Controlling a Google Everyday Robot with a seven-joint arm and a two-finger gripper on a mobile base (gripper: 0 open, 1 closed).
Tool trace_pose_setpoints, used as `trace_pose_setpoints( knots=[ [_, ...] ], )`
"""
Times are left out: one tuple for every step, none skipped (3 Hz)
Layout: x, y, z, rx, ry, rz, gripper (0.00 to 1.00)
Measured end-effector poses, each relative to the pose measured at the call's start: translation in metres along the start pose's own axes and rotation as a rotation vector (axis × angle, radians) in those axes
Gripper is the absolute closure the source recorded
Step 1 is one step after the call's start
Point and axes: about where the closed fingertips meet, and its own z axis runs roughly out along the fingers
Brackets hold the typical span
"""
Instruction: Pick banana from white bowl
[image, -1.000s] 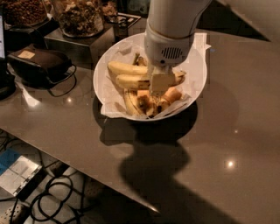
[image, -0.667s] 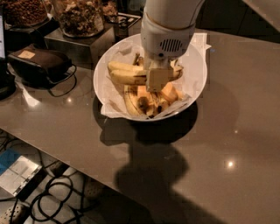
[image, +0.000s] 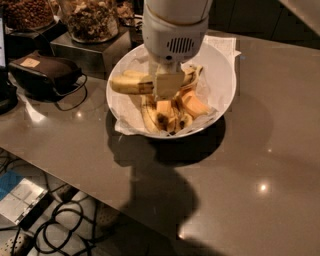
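Banana clamped in jaws over white bowl; glossy brown tabletop.

Gripper raised over white bowl, against banana, orange chunks beside

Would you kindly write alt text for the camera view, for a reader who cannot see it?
A robot arm's gripper hangs over a white bowl, right at the middle of a long yellow banana held above other bananas and orange chunks. The bowl sits on a grey-brown table, with glass jars of snacks behind it.
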Motion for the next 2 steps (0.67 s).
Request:
trace_pose_setpoints(
  knots=[
    [-0.017,0.005,-0.004,0.004,-0.016,-0.042,1.0],
    [-0.06,0.022,-0.013,-0.004,-0.062,-0.162,1.0]
  ],
)
